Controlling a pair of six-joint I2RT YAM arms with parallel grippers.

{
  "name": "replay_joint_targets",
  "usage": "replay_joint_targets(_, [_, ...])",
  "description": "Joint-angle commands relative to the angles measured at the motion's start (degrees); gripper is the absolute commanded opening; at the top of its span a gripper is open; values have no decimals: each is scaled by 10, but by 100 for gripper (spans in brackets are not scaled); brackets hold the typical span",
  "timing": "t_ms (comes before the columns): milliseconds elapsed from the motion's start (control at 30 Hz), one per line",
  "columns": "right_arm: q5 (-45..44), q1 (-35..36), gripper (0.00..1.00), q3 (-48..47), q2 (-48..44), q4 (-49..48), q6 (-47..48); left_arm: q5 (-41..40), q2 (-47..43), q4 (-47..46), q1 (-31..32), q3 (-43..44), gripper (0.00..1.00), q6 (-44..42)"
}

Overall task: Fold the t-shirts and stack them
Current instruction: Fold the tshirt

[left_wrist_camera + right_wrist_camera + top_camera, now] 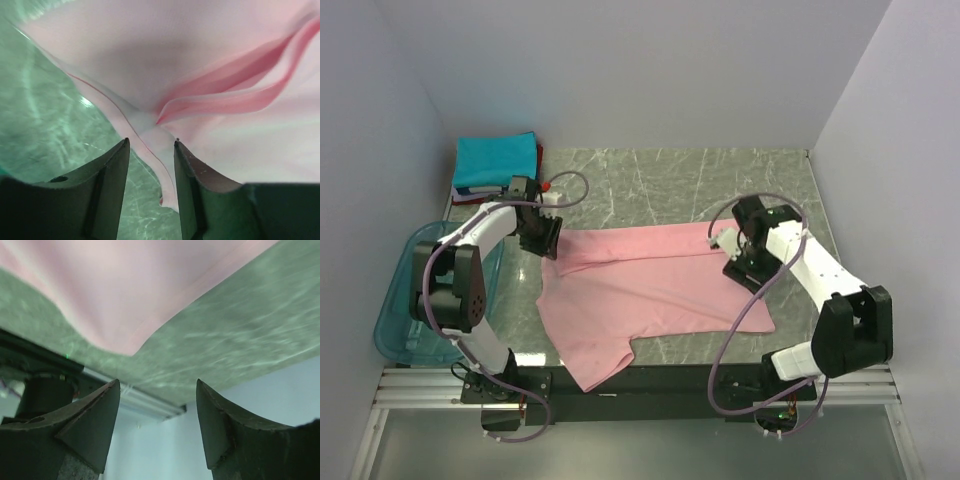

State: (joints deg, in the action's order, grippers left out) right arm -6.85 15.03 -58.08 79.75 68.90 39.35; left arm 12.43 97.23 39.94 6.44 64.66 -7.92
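Left fingers (pixel 107 190) part-open astride pink t-shirt (pixel 640 290) hem, not pinching. Right fingers (pixel 90 425) wide, empty, beside opposite end. You have shirt flat on desk (pixel 720 180), arms at both ends, likely to square fold.

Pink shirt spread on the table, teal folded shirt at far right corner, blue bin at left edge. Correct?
No. The teal folded shirt sits at the far left corner, per the top external view. The pink shirt, table and blue bin are as stated.
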Motion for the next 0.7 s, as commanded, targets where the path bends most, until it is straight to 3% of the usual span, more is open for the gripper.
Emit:
replay_joint_targets(0, [54, -22, 68, -68, 29, 4, 18, 21, -26, 15, -2, 49, 46, -5])
replay_joint_targets(167, [61, -32, 54, -134, 105, -132, -38, 31, -4, 4, -2, 74, 40, 2])
replay_joint_targets(300, [83, -32, 34, -204, 200, -190, -81, 44, 25, -12, -2, 85, 31, 16])
replay_joint_targets(467, [58, -33, 26, -260, 284, -250, -107, 35, 55, -31, -2, 93, 27, 24])
replay_joint_targets(667, [19, -33, 25, -301, 363, -284, -115, 2, 112, -52, -3, 128, 26, 23])
